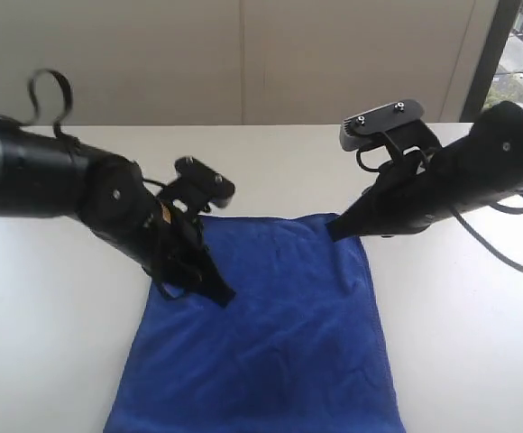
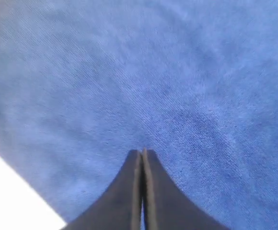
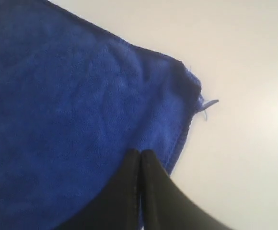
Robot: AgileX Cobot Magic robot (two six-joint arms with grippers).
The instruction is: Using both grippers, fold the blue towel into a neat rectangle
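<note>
Black casing and a loose cable loop (image 1: 49, 90) mark the left arm (image 1: 54, 176), which slants down to the left gripper (image 1: 224, 295). Its jaws are clenched tight. In the left wrist view the two fingers (image 2: 127, 196) press flat together with only a thin seam between them, and no cloth shows pinched in that seam. The tip sits on or just above the blue towel (image 1: 270, 352), close inside the cloth's left edge; I cannot tell whether it touches. Ahead of this gripper the wrist view shows towel all the way across, with a wedge of bare white table (image 2: 9, 201) beside the fingers.

The towel lies spread flat on the table, reaching from the two grippers toward the near edge of the exterior view. It is smooth apart from faint creases, and its far edge runs between the two tips.

The right gripper (image 1: 332, 233) is likewise clamped shut, finger against finger, with nothing visibly caught between them. Its tip hovers well above the towel, near its far right corner (image 3: 189, 79). In the right wrist view that corner lies just ahead of the fingers, and the hemmed edge passes close beside them. A loose thread (image 3: 208, 104) pokes out from the corner over the table. A dark camera housing (image 1: 383, 122) sits above this gripper.
</note>
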